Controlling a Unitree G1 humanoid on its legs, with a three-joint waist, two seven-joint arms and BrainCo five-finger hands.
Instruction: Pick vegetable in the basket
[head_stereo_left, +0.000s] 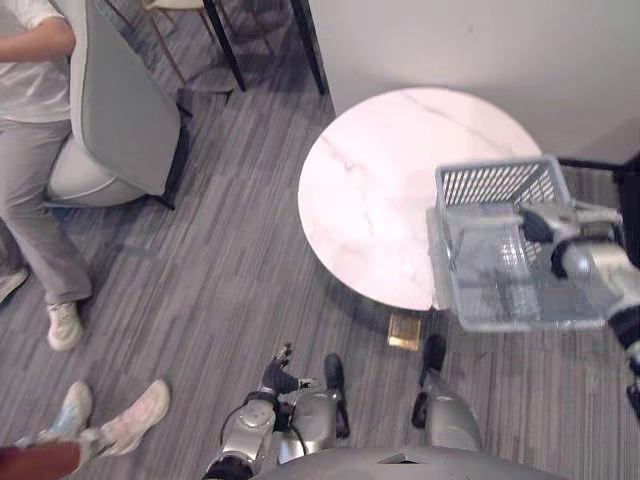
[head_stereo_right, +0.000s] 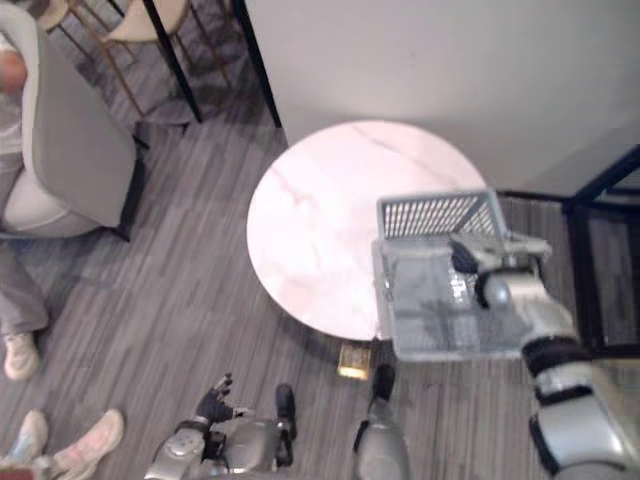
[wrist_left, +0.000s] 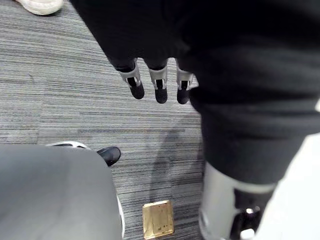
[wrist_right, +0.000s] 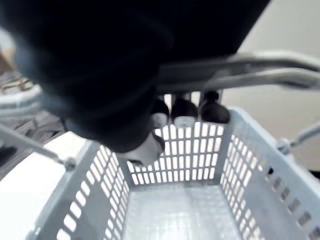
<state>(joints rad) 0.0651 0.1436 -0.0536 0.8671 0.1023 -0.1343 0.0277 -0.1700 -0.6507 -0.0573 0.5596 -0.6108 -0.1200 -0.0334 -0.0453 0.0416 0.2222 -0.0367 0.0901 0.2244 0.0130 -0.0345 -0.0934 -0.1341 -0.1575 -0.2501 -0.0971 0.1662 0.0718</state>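
Grey slotted plastic basket (head_stereo_left: 495, 183), empty, hangs at the round white marble table's (head_stereo_left: 380, 190) edge, right hand (head_stereo_left: 545, 228) clenched round its metal handle (wrist_right: 270, 75); locating a vegetable likely comes next.

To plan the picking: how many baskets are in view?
1. The grey plastic mesh basket is held by the right hand, whose fingers curl round its wire handle, over the round white marble table's near right edge.

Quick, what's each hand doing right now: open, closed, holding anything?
The left hand: open, fingers relaxed, holding nothing.
The right hand: shut, fingers curled round the handle of the grey basket.
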